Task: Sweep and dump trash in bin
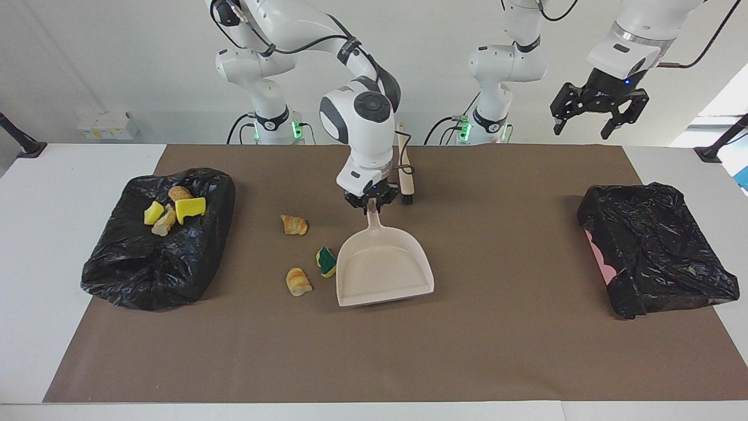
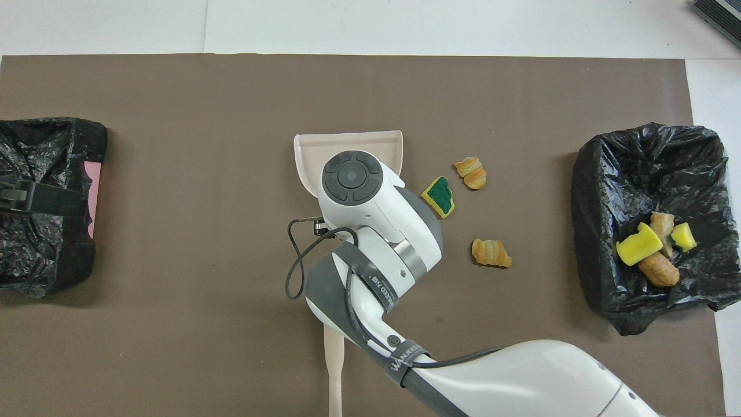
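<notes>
A brown mat (image 1: 374, 351) is covering the table. At the right arm's end, a bin lined with a black bag (image 1: 155, 245) is holding 4 scraps of trash (image 1: 172, 209) near its rim nearer the robots: 2 yellow sponge pieces and 2 tan bread-like lumps, bunched together and touching. At the left arm's end, a second black-bagged bin (image 1: 654, 245) is lying with a strip of pink showing at one edge; what it holds, if anything, is hidden by the crumpled bag. Between them, the right gripper (image 1: 371, 202) is clamping the handle of a beige dustpan (image 1: 383, 269), whose empty pan is held just above the mat with its mouth facing away from the robots. Just beside the pan, toward the right arm's end, a green-backed sponge (image 1: 326, 261) is lying, with 2 bread lumps (image 1: 298, 281) (image 1: 294, 224) near it on the mat. A beige brush (image 1: 405, 169) is lying on the mat by the gripper. The left gripper (image 1: 599, 110) is waiting raised with fingers spread, over the table near the second bin.
</notes>
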Robot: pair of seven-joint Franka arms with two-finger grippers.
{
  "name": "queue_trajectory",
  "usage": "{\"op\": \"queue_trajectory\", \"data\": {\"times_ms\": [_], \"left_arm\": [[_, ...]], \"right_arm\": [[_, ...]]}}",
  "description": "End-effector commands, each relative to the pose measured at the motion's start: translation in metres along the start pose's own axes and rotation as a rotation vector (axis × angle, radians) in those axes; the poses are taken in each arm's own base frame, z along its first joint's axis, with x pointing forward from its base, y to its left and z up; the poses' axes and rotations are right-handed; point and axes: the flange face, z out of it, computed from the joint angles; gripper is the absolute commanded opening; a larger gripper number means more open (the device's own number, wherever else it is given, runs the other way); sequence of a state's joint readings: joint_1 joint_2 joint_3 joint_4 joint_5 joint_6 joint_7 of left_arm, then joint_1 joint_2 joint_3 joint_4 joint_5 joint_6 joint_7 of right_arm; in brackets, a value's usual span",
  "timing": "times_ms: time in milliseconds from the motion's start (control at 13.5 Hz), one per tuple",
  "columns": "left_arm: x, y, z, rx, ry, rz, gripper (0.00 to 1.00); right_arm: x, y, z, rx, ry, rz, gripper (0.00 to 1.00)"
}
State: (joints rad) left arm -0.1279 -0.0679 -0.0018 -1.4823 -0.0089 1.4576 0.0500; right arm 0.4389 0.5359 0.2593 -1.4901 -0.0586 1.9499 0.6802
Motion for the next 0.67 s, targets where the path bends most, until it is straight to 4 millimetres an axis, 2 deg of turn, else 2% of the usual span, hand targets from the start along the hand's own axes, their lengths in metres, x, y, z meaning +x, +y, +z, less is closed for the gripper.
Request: {"op": "queue_trajectory", "data": {"times_ms": [0,74,222,296,444,518,592], "left_arm": [[-0.003,-0.004,-0.006,-0.003,-0.006,-0.003,1.0],[-0.004,-0.005,-0.006,-0.002,-0.008,-0.004,1.0],[-0.004,-0.006,-0.007,0.0,-0.006,-0.005,1.0],[-0.004,-0.006,-0.006,0.0,-0.008,-0.005,1.0],[-0.004,-0.006,-0.007,0.0,-0.006,-0.005,1.0],[-0.004,-0.006,-0.007,0.0,-0.006,-0.005,1.0],[-0.004,-0.006,-0.006,0.0,-0.008,-0.005,1.0]], "right_arm": [[0.009,-0.002,0.0,0.013,-0.036,0.045,0.23],[0.009,-0.002,-0.002,0.017,-0.032,0.054,0.99],[0.007,0.0,-0.009,0.02,-0.028,0.044,1.0],[0.0,-0.002,-0.021,0.024,-0.021,0.036,1.0],[-0.024,-0.007,-0.036,0.013,-0.019,0.022,1.0],[-0.043,-0.014,-0.04,0.007,-0.024,-0.001,1.0],[-0.057,-0.01,-0.042,-0.003,-0.03,-0.006,1.0]]}}
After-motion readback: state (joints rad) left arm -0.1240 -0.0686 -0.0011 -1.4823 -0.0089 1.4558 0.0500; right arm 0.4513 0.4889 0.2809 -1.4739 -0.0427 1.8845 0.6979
